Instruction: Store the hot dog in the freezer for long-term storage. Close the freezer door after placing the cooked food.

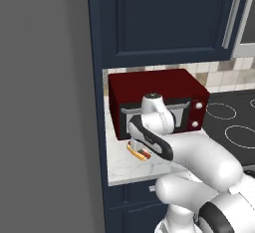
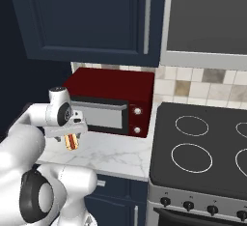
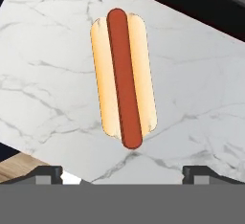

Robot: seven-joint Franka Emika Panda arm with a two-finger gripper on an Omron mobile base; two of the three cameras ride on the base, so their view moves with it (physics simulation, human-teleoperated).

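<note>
- Small tan-bun hot dog with a red-orange sausage lies flat on the white marble desk, in front of the dark red box-shaped microwave, nearer to it than to the desk's front edge.
- Claw hangs directly above the hot dog, pointing down at it; not touching it in the hand view.
- In the hand view the hot dog sits centred between the two dark fingertips, a bit beyond them toward the top of the picture.
- Claw state: spread wide, nothing between the tips; one tip stands on each side of the bun's lower end.
- Long axis: runs nearly straight up the hand view, slightly tilted, so it lies across the line joining the two tips.
- In the left base view the hot dog peeks out beneath the white wrist, long axis running diagonally on the desk.
- In the right base view the hot dog shows just under the hand, in front of the microwave's left end.
</note>
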